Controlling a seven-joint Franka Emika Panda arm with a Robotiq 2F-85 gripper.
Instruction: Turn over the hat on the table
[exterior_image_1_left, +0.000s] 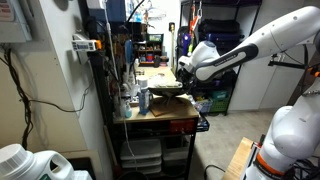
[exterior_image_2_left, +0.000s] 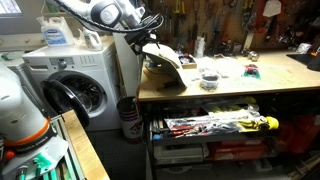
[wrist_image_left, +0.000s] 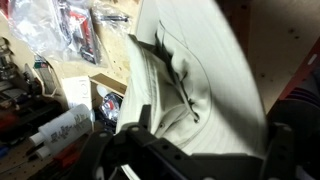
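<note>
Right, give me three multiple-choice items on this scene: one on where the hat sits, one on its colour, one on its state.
1. The hat is at: A the end of the table by the washing machine; B a lower shelf; C the floor.
2. The hat face filling the wrist view is: A red; B pale tan; C blue.
3. The hat is: A lying flat on its brim; B tipped up at the gripper; C hung on the wall.

Answers:
1 A: in an exterior view it is on the tabletop end nearest the washer.
2 B: the wrist view shows pale fabric.
3 B: one brim edge is raised toward the gripper.
</note>
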